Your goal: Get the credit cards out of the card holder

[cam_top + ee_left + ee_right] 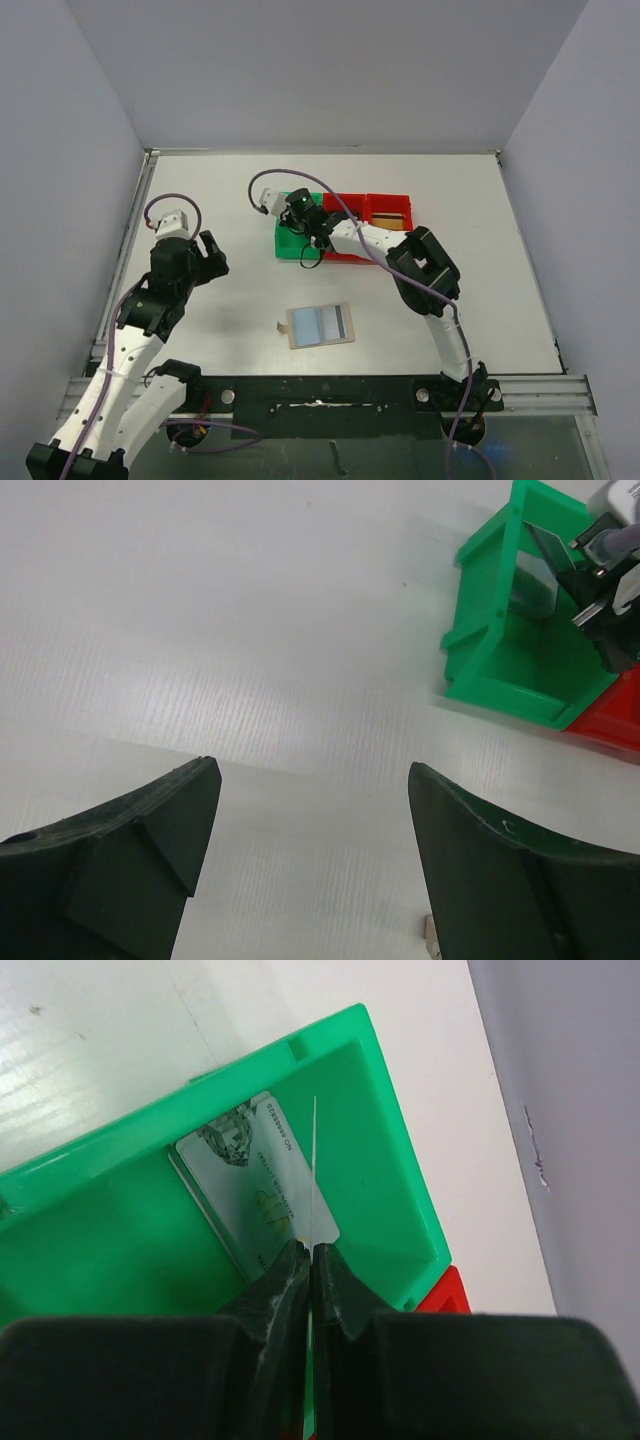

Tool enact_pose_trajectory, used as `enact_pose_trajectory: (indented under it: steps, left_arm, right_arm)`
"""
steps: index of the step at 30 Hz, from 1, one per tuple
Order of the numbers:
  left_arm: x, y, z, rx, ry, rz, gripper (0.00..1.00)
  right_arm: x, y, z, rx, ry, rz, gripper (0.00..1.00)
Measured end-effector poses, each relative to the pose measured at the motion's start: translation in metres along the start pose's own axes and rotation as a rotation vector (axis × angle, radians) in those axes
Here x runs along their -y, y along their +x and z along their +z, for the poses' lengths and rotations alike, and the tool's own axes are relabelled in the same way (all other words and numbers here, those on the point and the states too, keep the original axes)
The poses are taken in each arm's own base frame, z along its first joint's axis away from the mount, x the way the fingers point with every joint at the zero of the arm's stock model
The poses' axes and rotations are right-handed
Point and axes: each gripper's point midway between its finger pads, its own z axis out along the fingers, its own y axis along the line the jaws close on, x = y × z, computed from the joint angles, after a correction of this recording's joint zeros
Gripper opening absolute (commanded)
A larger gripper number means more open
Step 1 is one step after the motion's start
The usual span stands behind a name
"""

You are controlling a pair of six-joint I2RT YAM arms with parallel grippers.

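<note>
Table [450, 200]: white, with everything on it.
Left claw [310, 770]: jaws spread wide with nothing between them, over bare table on the left.
Right claw [312, 1250]: over the green bin [288, 244], pinched tight on a thin card [313, 1170] seen edge-on.
Red bins [390, 208]: far centre, touching the green bin's right side.
Card holder [320, 325]: lies open near the centre, blue pockets facing up.
Silver card [250, 1185]: inside the green bin.
</note>
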Motion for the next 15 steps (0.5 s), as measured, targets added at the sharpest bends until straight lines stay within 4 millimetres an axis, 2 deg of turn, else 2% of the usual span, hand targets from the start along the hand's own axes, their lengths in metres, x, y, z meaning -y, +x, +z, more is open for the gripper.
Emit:
enact_pose_trajectory:
  steps: [5,10,15]
  left_arm:
    - [0.000,-0.003,0.000,0.013,0.001,-0.006,0.75]
    - [-0.002,-0.002,0.002,0.003,-0.007,-0.004,0.75]
    - [-0.001,-0.002,0.003,0.002,-0.004,0.000,0.75]
  right_arm:
    - [0.006,0.005,0.009,-0.032,0.031,-0.086,0.04]
    - [0.004,0.009,0.014,-0.046,0.025,-0.152,0.07]
    - [0.003,0.012,0.017,-0.053,0.018,-0.199,0.20]
